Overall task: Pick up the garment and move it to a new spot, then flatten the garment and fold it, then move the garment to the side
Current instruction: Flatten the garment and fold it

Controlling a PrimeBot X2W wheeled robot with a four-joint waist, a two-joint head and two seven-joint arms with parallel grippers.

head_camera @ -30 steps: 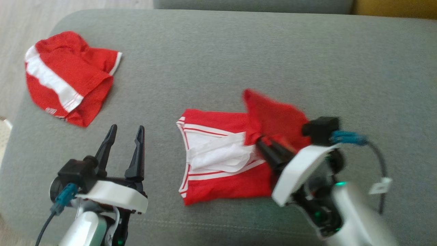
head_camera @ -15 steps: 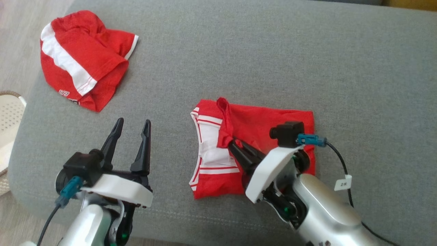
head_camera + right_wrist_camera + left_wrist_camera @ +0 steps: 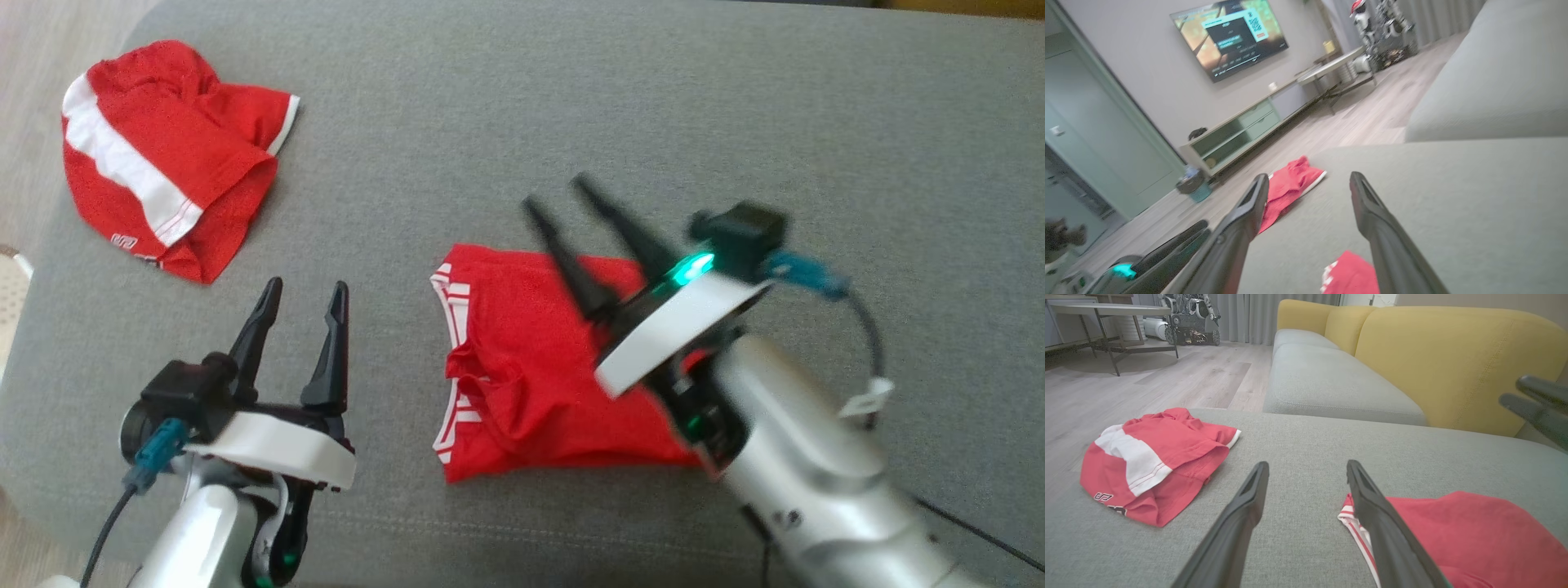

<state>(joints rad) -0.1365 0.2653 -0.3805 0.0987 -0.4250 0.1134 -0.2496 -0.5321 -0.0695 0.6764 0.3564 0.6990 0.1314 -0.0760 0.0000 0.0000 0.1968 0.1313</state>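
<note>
The garment is lying folded on the cushion, just in front of the robot and a little to its right. Its red side is facing up, and striped hems are showing along its left edge. The fold is looking done, though the left part is bunching, and blur around the right arm is making it hard to judge how neat the layers are. By my reading, moving it to the side is what is remaining. A second garment is lying well apart at the far left.

The right gripper is hovering over the garment's far edge, jaws spread, with nothing between them. The left gripper is waiting just left of the garment, also spread and holding nothing.

Half a second ago the right gripper was pinching the red flap. Now it is letting go and rising, and the flap is covering the white inner panel.
</note>
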